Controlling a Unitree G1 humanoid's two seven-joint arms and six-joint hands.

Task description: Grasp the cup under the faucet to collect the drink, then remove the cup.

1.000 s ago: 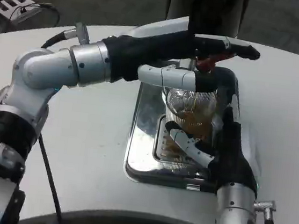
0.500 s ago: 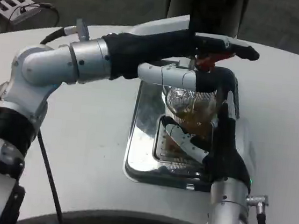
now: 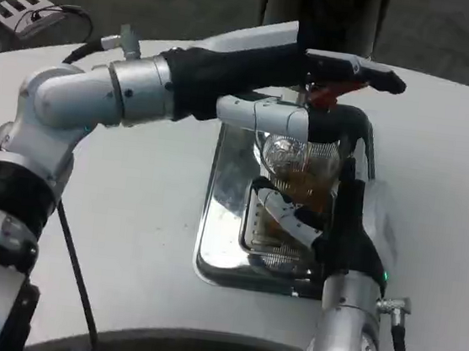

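Right robot hand (image 3: pixel 344 218) is reaching around the cup (image 3: pixel 303 171) from its right side and front, the black palm lying against the cup's right wall and the white fingers (image 3: pixel 292 224) curling across its lower front, but I am reading it as still open, not yet grasping the cup. That cup is standing upright on the grille of the steel drip tray (image 3: pixel 225 217), directly below the faucet (image 3: pixel 337 90), with amber drink filling its lower part (how full is hard to tell through the ribbed clear wall). Its long axis is running straight up toward the spout, and that is the relation the coming move is hanging on: the spout and the left robot hand are sitting just above the rim, so the cup is probably needing to come out low and toward the robot before any lifting.

Left robot hand (image 3: pixel 311 95) is reaching across from the left at the tap, upper fingers lying over the red lever and a lower white finger (image 3: pixel 262 115) stretching just above the cup's rim; whether it is truly clamping the lever I cannot tell. Of the two, the right is plainly the nearer to the cup, touching it, while the left is staying above it. Tray and dispenser are resting on the white counter (image 3: pixel 128 214).
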